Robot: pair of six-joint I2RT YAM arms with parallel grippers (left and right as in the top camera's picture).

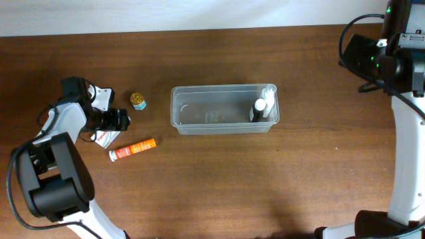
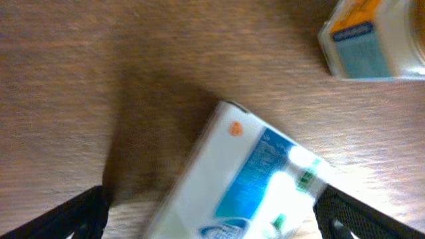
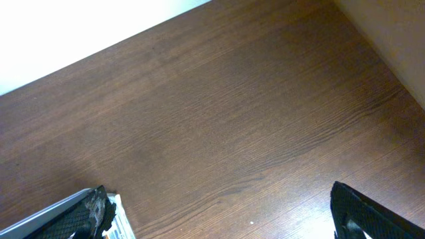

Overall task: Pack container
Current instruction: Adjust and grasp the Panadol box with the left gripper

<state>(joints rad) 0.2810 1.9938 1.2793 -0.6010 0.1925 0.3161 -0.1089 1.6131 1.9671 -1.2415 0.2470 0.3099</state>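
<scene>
Container [image 1: 224,109] is seen near the middle of the tabletop [image 1: 265,186], with two small bottles [image 1: 260,109], one white and one dark, lodged at its 3 o'clock end. The left hand [image 1: 118,121] is found well apart toward 9 o'clock, released, its fingers [image 2: 73,216] spread wide on either side of a white and blue box [image 2: 246,179]. A small jar [image 1: 137,100] is placed between that hand and the container, and an orange tube [image 1: 132,150] is laid toward 8 o'clock. The right hand [image 3: 216,216] is likewise released, held over bare wood toward 2 o'clock.
</scene>
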